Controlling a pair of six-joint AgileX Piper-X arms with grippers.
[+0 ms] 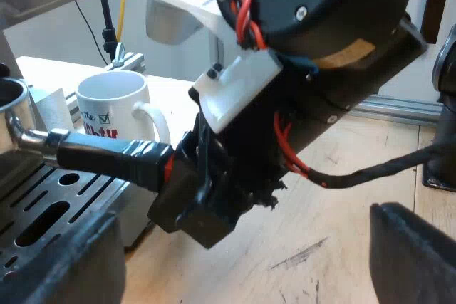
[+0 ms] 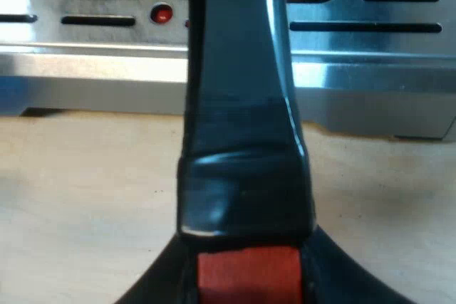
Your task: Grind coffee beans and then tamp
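Observation:
The metal holder (image 1: 20,132) sits over the espresso machine's drip grille (image 1: 43,211), its dark handle (image 1: 107,156) reaching out over the wooden table. My right gripper (image 1: 187,169) is shut on the handle's end. In the right wrist view the handle (image 2: 242,140) runs toward the machine, and its red end (image 2: 246,275) sits between my right gripper's (image 2: 246,288) fingers (image 2: 153,286). My left gripper (image 1: 242,250) hangs open over the table below the right arm, with nothing between its fingers (image 1: 410,254).
A white mug (image 1: 114,101) with printed letters stands beside the machine, behind the handle. The slotted steel drip tray (image 2: 370,26) has a small red float (image 2: 162,13). Bare wooden tabletop (image 2: 78,197) lies under the handle. An aluminium rail (image 1: 399,108) borders the table.

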